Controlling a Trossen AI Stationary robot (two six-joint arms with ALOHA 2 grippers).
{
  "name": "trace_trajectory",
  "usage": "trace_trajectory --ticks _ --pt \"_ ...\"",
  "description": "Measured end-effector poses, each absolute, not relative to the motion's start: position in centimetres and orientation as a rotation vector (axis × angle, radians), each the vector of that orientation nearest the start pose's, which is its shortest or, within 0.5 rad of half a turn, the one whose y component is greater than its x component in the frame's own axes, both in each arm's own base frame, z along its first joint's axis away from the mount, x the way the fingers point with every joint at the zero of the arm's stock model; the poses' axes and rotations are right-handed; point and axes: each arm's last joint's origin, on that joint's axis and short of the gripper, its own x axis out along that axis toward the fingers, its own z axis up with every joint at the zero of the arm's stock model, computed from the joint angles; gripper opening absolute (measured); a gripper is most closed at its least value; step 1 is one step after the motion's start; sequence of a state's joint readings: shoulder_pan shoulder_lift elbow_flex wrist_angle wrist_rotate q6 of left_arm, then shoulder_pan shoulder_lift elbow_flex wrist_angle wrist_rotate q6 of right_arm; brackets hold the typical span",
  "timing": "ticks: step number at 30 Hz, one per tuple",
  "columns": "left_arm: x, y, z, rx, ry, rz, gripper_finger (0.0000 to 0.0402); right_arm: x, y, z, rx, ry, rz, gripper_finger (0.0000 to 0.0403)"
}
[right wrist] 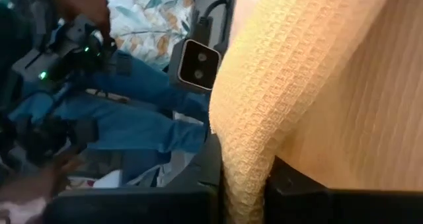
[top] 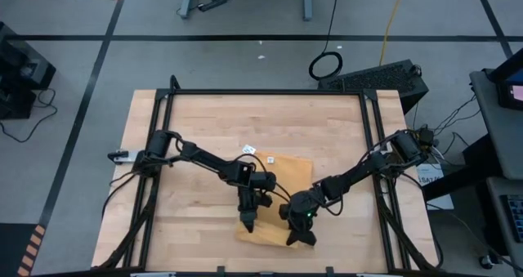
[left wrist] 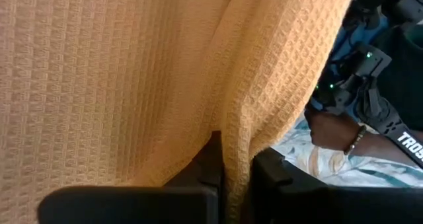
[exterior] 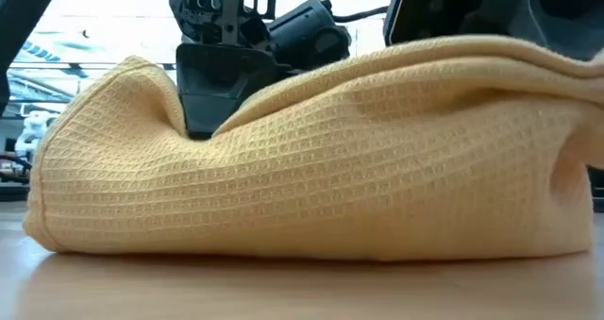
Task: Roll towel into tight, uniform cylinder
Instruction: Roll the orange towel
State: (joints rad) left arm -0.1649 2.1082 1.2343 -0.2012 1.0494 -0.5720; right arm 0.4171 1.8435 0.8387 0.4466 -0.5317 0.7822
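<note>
Towel [top: 278,202] mid-roll on table [top: 196,130], near front edge: mustard cloth, front hem lifted and folded over into a loose hump, far half flat on the wood, white label [top: 248,149] at back edge. Seen at table height as a soft, uneven bulge [exterior: 311,160], higher at one end, sagging in the middle, not a tight cylinder. Judged an early stage: first turn begun; most of the length to be rolled, slack to be taken up, ends to be evened.

Left gripper [top: 248,225] low over the towel's front left part, clenched on a pinch of cloth, fold running between its fingers [left wrist: 211,161] in the left wrist view. Right gripper [top: 299,238] at the front right part, likewise grasping towel, a thick ridge of waffle weave squeezed between its fingers [right wrist: 210,161] in the right wrist view. Both grips on the same lifted hem, well apart along it.

No containers in view; nothing held in anything. Beyond the table, a person's hand [left wrist: 330,128] and blue trouser legs.
</note>
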Motion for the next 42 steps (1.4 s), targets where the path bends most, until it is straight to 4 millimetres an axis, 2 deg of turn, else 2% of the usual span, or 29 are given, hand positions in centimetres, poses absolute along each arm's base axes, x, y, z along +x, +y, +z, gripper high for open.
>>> trace_trajectory --ticks 4,8,11,14,17,20,24,29,36,42 --pt "38.8 -9.1 10.9 -0.941 1.342 -0.781 0.0038 31.4 15.5 14.1 0.794 0.931 0.615 0.0086" --pt "38.7 -9.3 10.8 -0.925 1.343 -0.771 0.0030 30.3 15.3 15.9 0.816 0.982 0.577 0.0157" --pt "38.7 -9.4 10.8 -0.923 1.342 -0.771 0.0021 28.8 15.1 17.9 0.760 0.997 0.538 0.0203" --pt "38.7 -9.3 10.8 -0.921 1.341 -0.762 0.0019 26.6 15.0 19.5 0.660 1.019 0.413 0.0232" --pt "38.8 -9.1 10.8 -0.923 1.338 -0.757 0.0018 24.5 16.2 20.9 0.546 0.937 0.320 0.0248" --pt "38.8 -9.0 10.8 -0.928 1.340 -0.751 0.0017 23.4 18.2 21.6 0.528 0.824 0.273 0.0266" --pt "38.7 -8.9 10.7 -0.920 1.346 -0.721 0.0017 23.1 20.4 20.9 0.574 0.737 0.206 0.0306" --pt "38.7 -8.8 10.7 -0.920 1.356 -0.706 0.0026 24.0 22.5 18.8 0.486 0.731 0.151 0.0350" --pt "38.6 -8.8 10.7 -0.927 1.365 -0.710 0.0036 27.3 25.3 16.5 0.296 0.737 0.025 0.0353" --pt "38.6 -8.8 10.7 -0.930 1.370 -0.710 0.0038 28.9 26.5 14.2 0.298 0.825 -0.075 0.0335"
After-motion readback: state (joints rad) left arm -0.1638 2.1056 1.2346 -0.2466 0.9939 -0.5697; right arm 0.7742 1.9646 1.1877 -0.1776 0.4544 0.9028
